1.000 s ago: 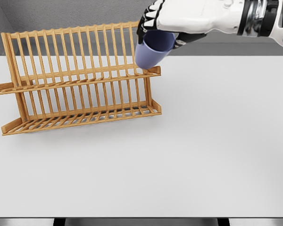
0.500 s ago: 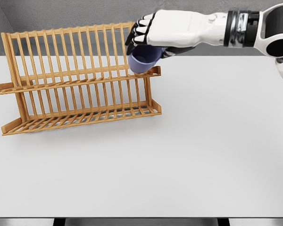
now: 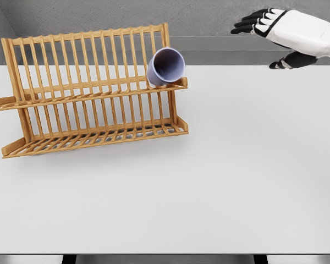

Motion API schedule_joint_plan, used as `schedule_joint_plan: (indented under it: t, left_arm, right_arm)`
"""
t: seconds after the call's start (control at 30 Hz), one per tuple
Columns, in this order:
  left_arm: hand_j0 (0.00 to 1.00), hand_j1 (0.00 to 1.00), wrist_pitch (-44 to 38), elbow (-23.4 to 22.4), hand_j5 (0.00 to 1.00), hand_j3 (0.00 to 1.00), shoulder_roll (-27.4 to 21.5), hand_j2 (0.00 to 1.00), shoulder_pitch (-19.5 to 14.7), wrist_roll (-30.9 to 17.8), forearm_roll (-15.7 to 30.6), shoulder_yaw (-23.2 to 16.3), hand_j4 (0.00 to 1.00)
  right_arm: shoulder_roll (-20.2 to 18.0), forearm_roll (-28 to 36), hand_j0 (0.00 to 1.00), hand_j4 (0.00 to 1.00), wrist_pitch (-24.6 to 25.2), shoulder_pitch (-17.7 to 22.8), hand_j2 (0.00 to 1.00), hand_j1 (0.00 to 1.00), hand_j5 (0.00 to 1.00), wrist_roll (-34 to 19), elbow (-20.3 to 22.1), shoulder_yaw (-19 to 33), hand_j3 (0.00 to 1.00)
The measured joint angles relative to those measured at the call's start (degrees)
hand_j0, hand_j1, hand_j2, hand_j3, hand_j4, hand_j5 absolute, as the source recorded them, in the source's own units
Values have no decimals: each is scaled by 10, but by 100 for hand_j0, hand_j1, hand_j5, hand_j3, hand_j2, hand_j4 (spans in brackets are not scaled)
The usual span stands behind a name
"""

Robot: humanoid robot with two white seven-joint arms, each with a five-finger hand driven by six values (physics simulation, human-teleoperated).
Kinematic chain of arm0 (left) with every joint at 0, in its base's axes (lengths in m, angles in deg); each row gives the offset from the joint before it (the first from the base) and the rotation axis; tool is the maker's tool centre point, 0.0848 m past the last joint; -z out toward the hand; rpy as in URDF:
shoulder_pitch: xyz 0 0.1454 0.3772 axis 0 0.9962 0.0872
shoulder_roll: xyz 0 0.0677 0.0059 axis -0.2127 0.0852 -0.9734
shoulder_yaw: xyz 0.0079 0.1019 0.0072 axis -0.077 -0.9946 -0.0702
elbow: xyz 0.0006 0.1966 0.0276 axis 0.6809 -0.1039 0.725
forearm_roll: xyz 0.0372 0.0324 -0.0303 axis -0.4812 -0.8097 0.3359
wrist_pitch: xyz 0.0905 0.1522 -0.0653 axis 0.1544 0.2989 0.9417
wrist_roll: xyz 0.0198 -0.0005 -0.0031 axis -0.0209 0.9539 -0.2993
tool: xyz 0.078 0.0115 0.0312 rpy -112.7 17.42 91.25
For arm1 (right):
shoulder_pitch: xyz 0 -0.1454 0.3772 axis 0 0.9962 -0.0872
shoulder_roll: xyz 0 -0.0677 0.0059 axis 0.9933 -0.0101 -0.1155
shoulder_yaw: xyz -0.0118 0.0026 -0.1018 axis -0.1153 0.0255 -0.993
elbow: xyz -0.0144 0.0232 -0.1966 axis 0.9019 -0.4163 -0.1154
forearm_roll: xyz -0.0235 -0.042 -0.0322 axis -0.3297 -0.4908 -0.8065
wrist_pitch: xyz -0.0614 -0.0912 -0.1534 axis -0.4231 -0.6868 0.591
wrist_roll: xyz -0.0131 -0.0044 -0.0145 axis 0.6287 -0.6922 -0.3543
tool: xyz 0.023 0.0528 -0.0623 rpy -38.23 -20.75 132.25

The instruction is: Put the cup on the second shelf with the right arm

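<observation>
Head view: lavender cup is seen lying on its side at the right end of the upper tier of the wooden dish rack, resting on the upper rail and leaned against the upright slats. The right hand is seen at the upper right, well apart from the cup, fingers spread wide and nothing held. The left hand is not in view. Risk, as judged: the cup is round and sits right by the end of the tier, beside the small raised lip; a roll toward that end could be started by any settling, and the cup could be tipped over the lip onto the white table. Contact between slats and cup wall looks slight, so little restraint is expected; how firmly it is wedged cannot be told. Any brush from the arm on its way out would be a further cause, though clearance looks ample. Orientation: the long axis is tilted, running from lower left at the base to upper right at the mouth; the open mouth is pointed up, right and toward the camera, so the inside is seen
</observation>
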Motion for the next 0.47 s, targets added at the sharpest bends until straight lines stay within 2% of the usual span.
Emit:
schedule_joint_plan:
  t: [0.07,0.13,0.27,0.47]
  left_arm:
    - [100,100,0,0,100,100,0,100,0,0,0,0,100]
    - [100,100,0,0,100,100,0,100,0,0,0,0,100]
    - [100,100,0,0,100,100,0,100,0,0,0,0,100]
    - [100,100,0,0,100,100,0,100,0,0,2,-1,100]
  right_arm:
    - [-14,-3,100,100,0,122,100,100,100,0,-15,89,100]
    - [4,-9,100,100,-2,165,100,100,100,0,-24,135,100]
    - [40,-13,100,100,-1,187,100,100,100,0,-30,169,100]
    - [79,-18,100,100,-1,186,100,100,100,0,-31,151,100]
